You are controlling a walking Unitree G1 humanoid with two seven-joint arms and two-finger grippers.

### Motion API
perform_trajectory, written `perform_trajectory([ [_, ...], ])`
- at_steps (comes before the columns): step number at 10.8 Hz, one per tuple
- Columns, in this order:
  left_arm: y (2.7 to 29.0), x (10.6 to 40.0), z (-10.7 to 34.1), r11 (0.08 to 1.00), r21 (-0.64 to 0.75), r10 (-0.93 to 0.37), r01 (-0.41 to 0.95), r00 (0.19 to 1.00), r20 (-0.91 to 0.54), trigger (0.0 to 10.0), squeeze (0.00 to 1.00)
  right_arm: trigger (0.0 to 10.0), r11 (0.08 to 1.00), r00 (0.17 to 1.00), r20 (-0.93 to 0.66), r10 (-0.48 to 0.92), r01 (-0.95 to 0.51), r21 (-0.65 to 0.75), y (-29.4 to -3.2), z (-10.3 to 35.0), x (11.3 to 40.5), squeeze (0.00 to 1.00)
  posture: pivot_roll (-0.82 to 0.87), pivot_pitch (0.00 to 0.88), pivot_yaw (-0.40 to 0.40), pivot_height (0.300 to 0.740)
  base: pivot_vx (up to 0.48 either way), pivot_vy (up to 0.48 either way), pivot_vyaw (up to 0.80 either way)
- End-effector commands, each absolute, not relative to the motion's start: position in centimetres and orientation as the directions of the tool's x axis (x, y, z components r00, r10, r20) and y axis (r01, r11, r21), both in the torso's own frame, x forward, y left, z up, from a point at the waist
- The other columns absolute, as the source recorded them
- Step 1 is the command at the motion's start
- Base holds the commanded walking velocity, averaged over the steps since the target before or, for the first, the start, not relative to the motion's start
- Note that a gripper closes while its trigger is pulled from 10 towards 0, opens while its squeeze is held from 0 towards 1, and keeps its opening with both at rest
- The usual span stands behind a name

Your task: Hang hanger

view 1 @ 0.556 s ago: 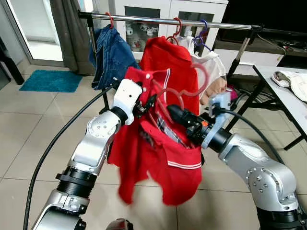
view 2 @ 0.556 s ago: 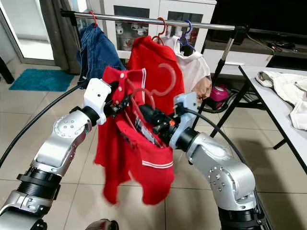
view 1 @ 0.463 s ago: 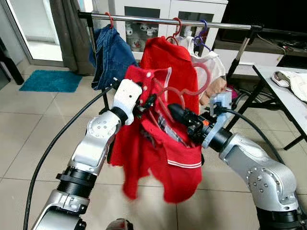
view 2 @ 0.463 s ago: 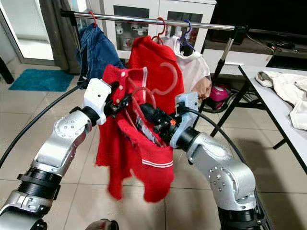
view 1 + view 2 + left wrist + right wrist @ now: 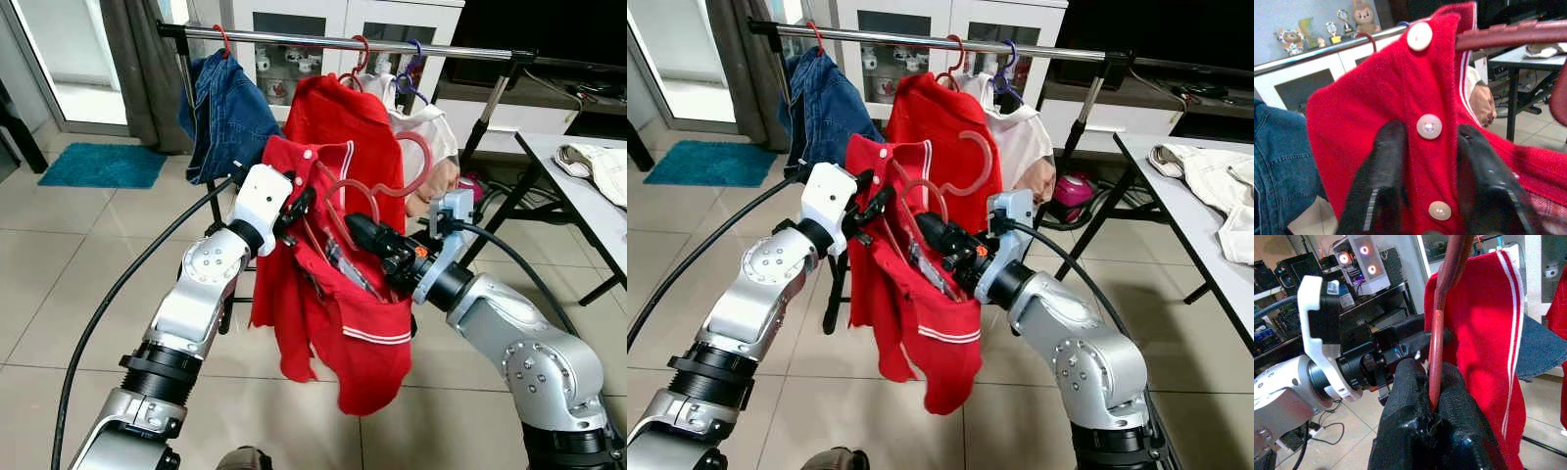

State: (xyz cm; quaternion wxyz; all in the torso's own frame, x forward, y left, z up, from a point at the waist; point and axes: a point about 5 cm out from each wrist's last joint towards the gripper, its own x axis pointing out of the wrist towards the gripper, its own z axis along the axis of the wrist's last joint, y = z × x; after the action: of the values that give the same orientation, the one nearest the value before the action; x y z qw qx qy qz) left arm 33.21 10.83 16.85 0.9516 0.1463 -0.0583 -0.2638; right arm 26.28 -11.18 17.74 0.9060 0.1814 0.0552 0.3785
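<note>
Red cloth hung between my two arms, in front of the clothes rail [image 5: 323, 41]. It was a red polo shirt [image 5: 333, 323] with white stripes at collar and hem, draped on a translucent pink hanger [image 5: 364, 191] whose hook curved up beside the collar, below the rail and not on it.

My left gripper [image 5: 1425, 161] was open at the shirt's button placket: my wrist camera showed one black finger [image 5: 1383, 166] on each side of the strip, with a white button between them and another above. From my head I saw that gripper [image 5: 299, 204] at the shirt's collar, up at the left of the garment.

My right gripper [image 5: 1432, 396] was clenched on the hanger, its two black fingers [image 5: 1408, 396] pressed together around the thin pink bar, which ran upward between them past the striped collar. From above, that gripper [image 5: 926, 230] reached into the shirt's open neck from the right.

On the rail behind hung a blue denim garment [image 5: 227, 108] on a red hanger, another red shirt [image 5: 338, 113] on a red hanger, and a white garment [image 5: 431, 132] on a purple one. A white cabinet [image 5: 343, 24] stood behind the rail. To my right stood a table [image 5: 588, 211] with a pale cloth [image 5: 593, 166] on it, and a teal mat [image 5: 103, 164] lay on the tiled floor at far left.
</note>
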Motion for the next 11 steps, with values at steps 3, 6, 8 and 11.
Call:
perform_trajectory([
  [3,10.6,33.4,17.2,0.818,0.316,-0.52,0.48,0.852,0.053,0.0,0.0,10.0,0.655,0.719,0.059,0.693,-0.662,0.364,-11.6,18.4,26.3,0.0,-0.07,0.0,-0.038,0.74,0.0,0.0,0.0],
  [6,10.7,33.3,17.2,0.818,0.306,-0.528,0.487,0.847,0.063,0.0,0.0,10.0,0.658,0.722,0.058,0.69,-0.658,0.367,-11.6,18.3,26.3,0.0,-0.07,0.0,-0.039,0.74,0.0,0.0,0.0],
  [8,11.0,33.2,17.6,0.82,0.294,-0.534,0.491,0.842,0.083,0.0,0.0,10.0,0.667,0.73,0.051,0.682,-0.649,0.366,-11.6,18.2,26.4,0.0,-0.07,0.0,-0.04,0.74,0.0,0.0,0.0],
  [11,11.6,32.9,17.7,0.832,0.277,-0.522,0.48,0.847,0.099,0.0,0.0,10.0,0.829,0.843,-0.105,0.527,-0.484,0.279,-13.4,16.7,27.8,0.0,-0.07,0.0,-0.037,0.74,0.0,0.0,0.0],
])
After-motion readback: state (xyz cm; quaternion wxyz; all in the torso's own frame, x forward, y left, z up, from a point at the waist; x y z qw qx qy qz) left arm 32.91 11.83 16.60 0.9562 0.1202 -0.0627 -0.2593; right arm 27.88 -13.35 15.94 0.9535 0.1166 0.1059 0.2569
